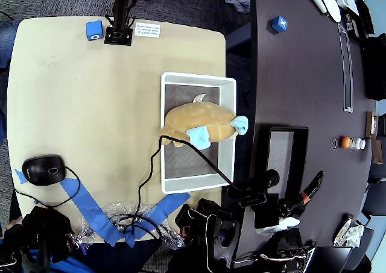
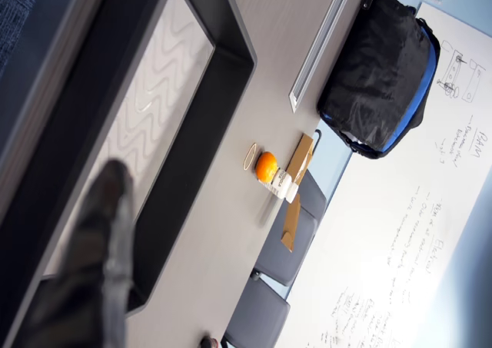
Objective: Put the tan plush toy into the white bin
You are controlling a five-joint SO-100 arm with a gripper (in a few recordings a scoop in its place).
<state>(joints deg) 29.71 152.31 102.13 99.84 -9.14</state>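
Note:
In the overhead view the tan plush toy (image 1: 196,119) lies crosswise in the white bin (image 1: 193,78), blue paws up. One end leans on the bin's left rim and a blue paw reaches over the right rim. A white tag shows above the toy. My gripper (image 1: 312,187) is far to the right of the bin, over the dark table beside the black tray (image 1: 288,160). In the wrist view one blurred dark finger (image 2: 100,263) stands in front of the black tray (image 2: 223,94). Nothing shows between the fingers, and their spacing is unclear.
A black cable (image 1: 181,149) runs from the lower edge across the bin. A mouse (image 1: 43,169), blue tape (image 1: 90,207) and a blue cube (image 1: 94,29) lie on the tan table. An orange ball (image 2: 266,166) and a black bag (image 2: 380,64) are on the dark table.

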